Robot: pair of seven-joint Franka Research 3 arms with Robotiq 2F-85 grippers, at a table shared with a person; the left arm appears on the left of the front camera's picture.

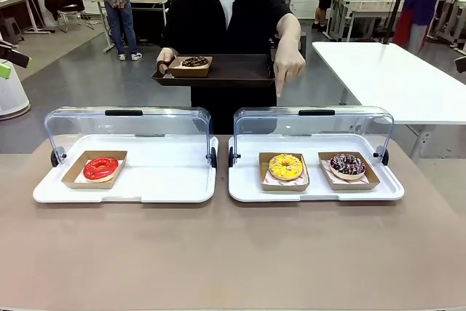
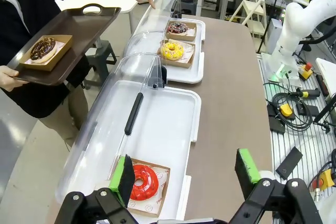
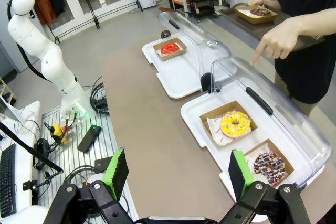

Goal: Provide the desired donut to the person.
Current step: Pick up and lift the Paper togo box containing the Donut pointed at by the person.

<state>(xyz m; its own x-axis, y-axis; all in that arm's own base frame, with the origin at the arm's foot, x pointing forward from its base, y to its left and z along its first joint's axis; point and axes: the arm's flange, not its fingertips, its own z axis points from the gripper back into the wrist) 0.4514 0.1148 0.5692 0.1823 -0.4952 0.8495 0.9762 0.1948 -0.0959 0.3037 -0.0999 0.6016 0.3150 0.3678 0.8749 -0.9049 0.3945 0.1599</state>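
Left gripper (image 2: pixel 185 170): jaws spread wide, green pads bare, nothing held. It hangs above the near end of the left tray (image 1: pixel 167 180), where a red-glazed donut (image 1: pixel 100 168) sits in its cardboard boat. Right gripper (image 3: pixel 177 174): likewise spread and empty, held back from the right tray (image 1: pixel 317 196). Both trays lie side by side on the brown table (image 1: pixel 233 253), their clear lids (image 1: pixel 313 123) swung up to the far side, so access from the robot's side is unobstructed. The right tray holds two boats: the yellow donut (image 1: pixel 285 167) in the half nearer the table's middle and a sprinkled chocolate donut (image 1: pixel 348 165) in the outer half. Beyond the trays stands the person (image 1: pixel 226 12). The pointing hand (image 1: pixel 289 67) has its index finger extended downward over the right tray's lid, almost in line with the yellow donut, which I judge to be the one wanted. The other hand (image 1: pixel 165 57) grips a dark serving tray (image 1: pixel 233 71) that already carries one chocolate donut (image 1: pixel 195 62). Governing relation: the yellow donut lies ahead of the right gripper, the farther one of the two boats in its view, and well apart from the left gripper, so the right arm is the better placed. The boat is roughly square with no long axis of note; its side walls appear the likeliest purchase.
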